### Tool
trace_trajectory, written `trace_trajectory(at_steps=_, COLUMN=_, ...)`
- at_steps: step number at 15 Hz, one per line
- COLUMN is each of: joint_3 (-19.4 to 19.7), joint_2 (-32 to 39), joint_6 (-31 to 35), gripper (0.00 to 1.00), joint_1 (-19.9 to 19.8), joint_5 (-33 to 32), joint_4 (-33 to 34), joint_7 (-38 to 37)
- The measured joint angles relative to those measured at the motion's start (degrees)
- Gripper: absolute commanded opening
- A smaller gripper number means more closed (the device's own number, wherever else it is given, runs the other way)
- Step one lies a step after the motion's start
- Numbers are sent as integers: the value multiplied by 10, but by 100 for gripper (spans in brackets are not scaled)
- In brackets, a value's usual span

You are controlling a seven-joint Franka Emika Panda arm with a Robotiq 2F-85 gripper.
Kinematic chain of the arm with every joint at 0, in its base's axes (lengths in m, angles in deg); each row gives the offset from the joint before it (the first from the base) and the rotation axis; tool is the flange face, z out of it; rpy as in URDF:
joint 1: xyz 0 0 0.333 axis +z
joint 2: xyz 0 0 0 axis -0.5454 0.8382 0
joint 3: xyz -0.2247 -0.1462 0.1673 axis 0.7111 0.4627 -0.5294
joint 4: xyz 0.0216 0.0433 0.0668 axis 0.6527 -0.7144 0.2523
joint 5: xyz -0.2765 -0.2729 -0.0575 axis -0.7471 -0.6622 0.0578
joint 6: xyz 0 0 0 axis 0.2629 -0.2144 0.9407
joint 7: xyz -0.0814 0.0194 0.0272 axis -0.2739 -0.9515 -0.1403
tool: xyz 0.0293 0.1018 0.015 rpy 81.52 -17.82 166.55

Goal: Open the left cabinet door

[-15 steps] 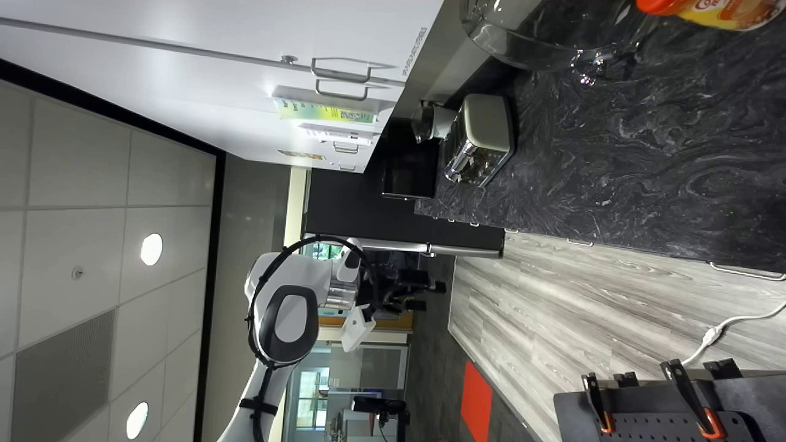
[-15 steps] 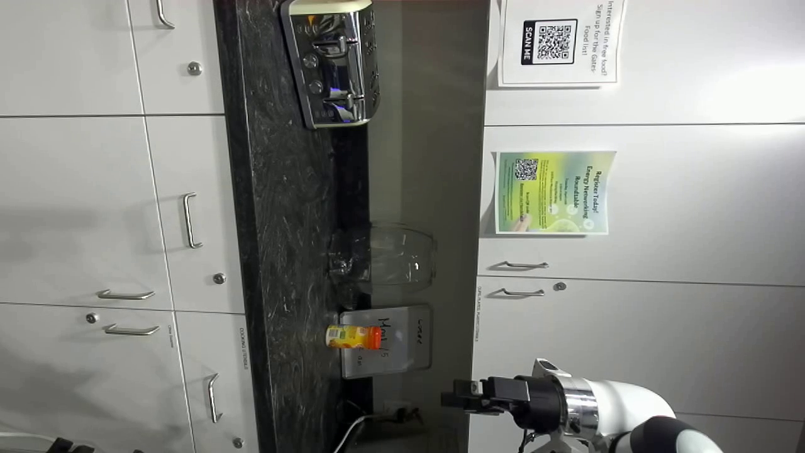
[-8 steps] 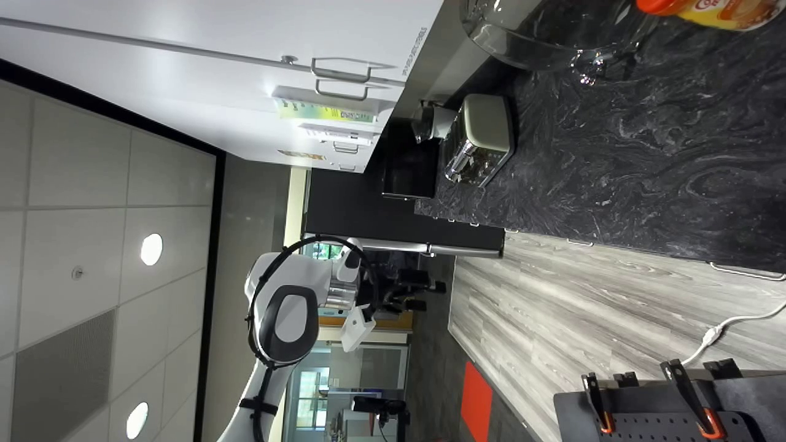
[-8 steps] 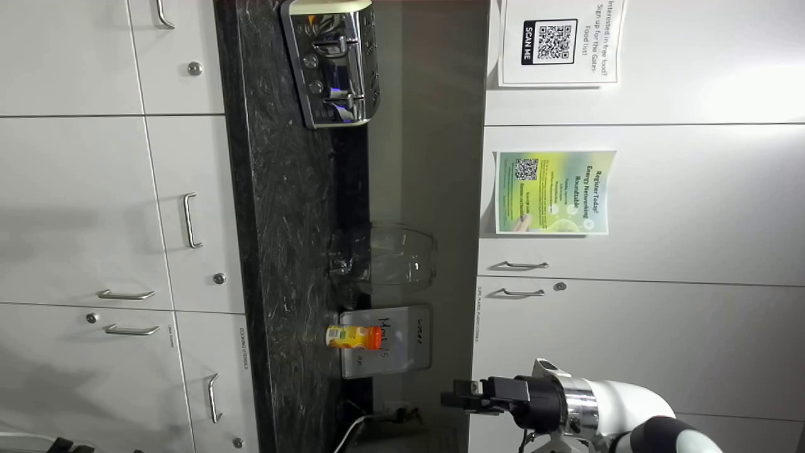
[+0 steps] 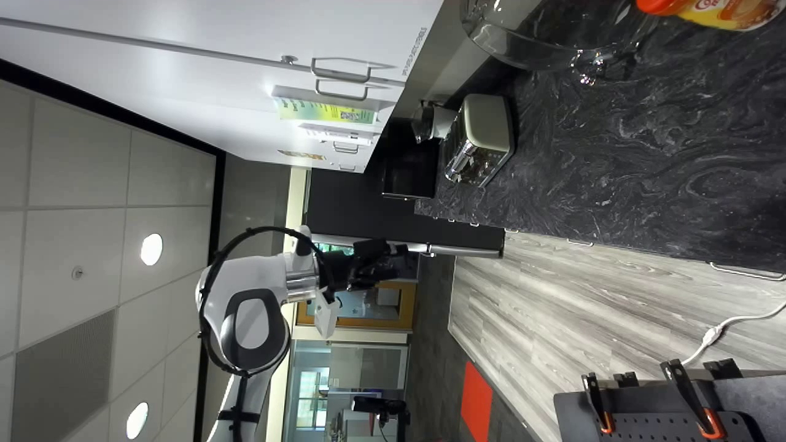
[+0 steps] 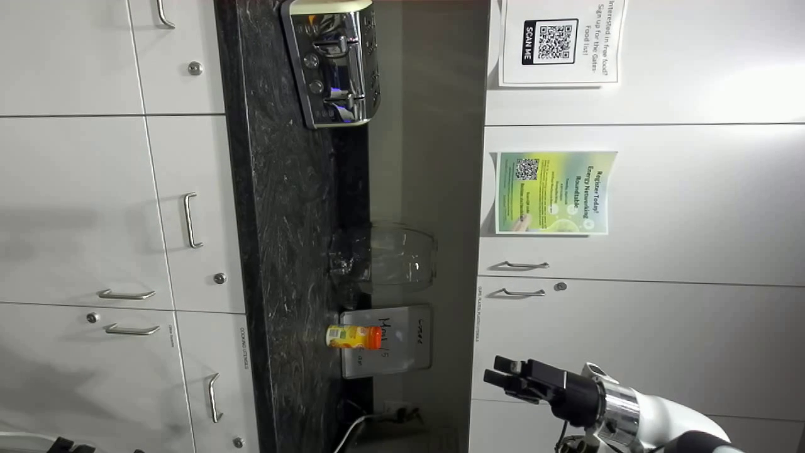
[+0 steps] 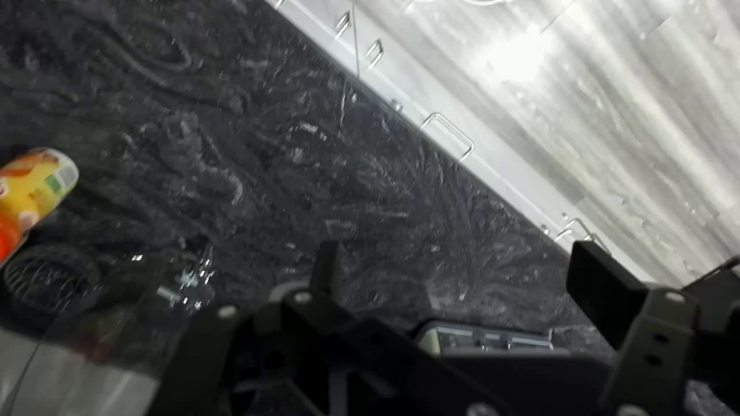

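The fingers stand wide apart in the wrist view, holding nothing that we can see, above the dark marbled countertop. In an exterior view we find the left cabinet door closed, level with the neighbouring door (we take "left" to mean the upper door with the green poster, once this sideways view is set upright). Its handle is untouched, so we judge none of the opening done: the reach, the hold and the whole swing are left. The gripper shows in front of the neighbouring door, aimed downward and tilted a little toward ours. In an exterior view we see the arm bent at the wrist, well apart from the cabinets; we would expect the gripper to need turning before it can take the handle.
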Motion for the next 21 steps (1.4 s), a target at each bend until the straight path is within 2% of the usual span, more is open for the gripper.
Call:
trace_trajectory(at_steps=3, joint_3=1, joint_2=-12, joint_6=73, gripper=100, joint_1=-3, joint_5=-23, joint_4=13, joint_7=19)
trace_trajectory(at_steps=6, joint_3=15, joint_2=-15, joint_6=127, gripper=100, joint_1=-2, joint_5=-45, joint_4=22, joint_7=83)
trace_trajectory(at_steps=12, joint_3=99, joint_2=4, joint_6=144, gripper=100, joint_1=28, joint_5=-46, joint_4=56, joint_7=258)
trace_trajectory(at_steps=14, joint_3=110, joint_2=10, joint_6=144, gripper=100, joint_1=34, joint_5=-44, joint_4=59, joint_7=274)
trace_trajectory(at_steps=19, joint_3=108, joint_2=12, joint_6=144, gripper=100, joint_1=38, joint_5=-44, joint_4=60, joint_7=275)
trace_trajectory(at_steps=21, joint_3=108, joint_2=13, joint_6=165, gripper=100, joint_1=37, joint_5=-43, joint_4=61, joint_7=275)
